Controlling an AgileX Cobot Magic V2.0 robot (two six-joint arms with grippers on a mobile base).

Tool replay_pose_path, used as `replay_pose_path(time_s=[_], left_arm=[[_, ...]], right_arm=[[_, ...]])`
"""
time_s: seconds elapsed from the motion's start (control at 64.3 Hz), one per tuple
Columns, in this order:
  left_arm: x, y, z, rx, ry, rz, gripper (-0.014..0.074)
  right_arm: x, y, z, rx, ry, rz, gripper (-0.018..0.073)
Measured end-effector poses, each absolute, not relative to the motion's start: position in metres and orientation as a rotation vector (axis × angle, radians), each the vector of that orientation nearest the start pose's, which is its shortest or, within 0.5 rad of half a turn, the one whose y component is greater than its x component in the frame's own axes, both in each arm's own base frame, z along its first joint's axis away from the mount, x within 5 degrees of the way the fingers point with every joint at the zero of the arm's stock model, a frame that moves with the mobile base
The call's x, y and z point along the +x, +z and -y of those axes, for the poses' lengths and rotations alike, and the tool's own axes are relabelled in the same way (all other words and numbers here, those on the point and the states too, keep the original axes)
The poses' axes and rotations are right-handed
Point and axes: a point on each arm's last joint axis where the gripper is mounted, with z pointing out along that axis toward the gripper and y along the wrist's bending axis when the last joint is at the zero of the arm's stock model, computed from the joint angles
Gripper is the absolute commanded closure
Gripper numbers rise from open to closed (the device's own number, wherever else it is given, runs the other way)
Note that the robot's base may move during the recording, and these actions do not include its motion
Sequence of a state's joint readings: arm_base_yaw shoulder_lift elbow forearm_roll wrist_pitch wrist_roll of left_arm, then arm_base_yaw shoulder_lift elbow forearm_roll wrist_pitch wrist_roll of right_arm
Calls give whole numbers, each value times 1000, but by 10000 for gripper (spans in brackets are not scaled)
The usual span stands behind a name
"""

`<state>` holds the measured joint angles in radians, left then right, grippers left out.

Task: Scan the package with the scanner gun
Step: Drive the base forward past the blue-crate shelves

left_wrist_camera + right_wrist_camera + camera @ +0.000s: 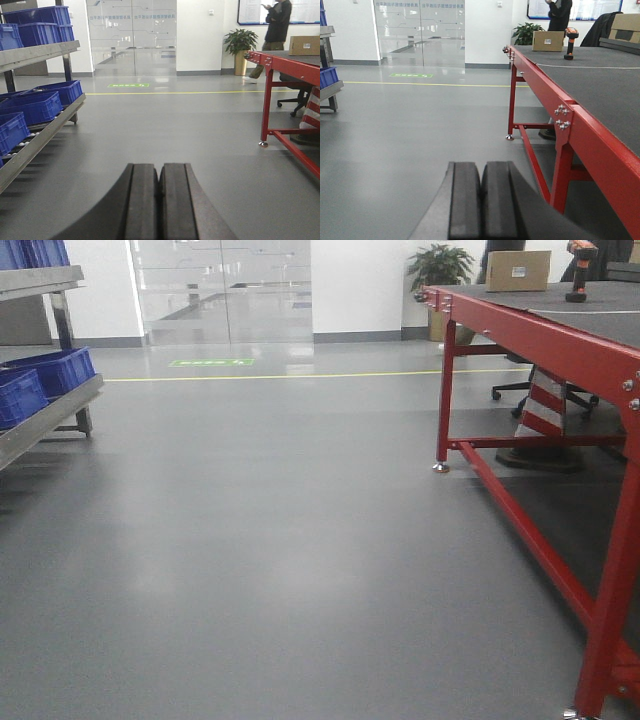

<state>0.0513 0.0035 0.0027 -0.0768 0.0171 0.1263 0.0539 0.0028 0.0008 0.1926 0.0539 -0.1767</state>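
The package [518, 271], a tan cardboard box with a small white label, stands at the far end of the red-framed table [540, 335]; it also shows in the right wrist view as the package [548, 41] and at the edge of the left wrist view as the package [304, 45]. The scanner gun [579, 270], black and orange, stands upright to the right of the box, seen too as the scanner gun [570, 43]. My left gripper [160, 167] and right gripper [481, 165] are both shut on nothing, over the grey floor, at about the height of the table top.
A metal rack with blue crates [35, 105] stands at the left. A person [276, 25] stands by a potted plant [241, 42] behind the table. A striped cone [545, 405] and an office chair sit under the table. Another cardboard box [625, 27] lies far right.
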Motion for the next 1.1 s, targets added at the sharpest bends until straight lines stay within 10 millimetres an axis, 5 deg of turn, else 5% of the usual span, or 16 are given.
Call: replay_pose_path(time_s=[1.105], left_arm=[[57, 211, -3, 0, 80, -1507, 708]], right_arm=[[57, 208, -4, -38, 63, -1540, 721]])
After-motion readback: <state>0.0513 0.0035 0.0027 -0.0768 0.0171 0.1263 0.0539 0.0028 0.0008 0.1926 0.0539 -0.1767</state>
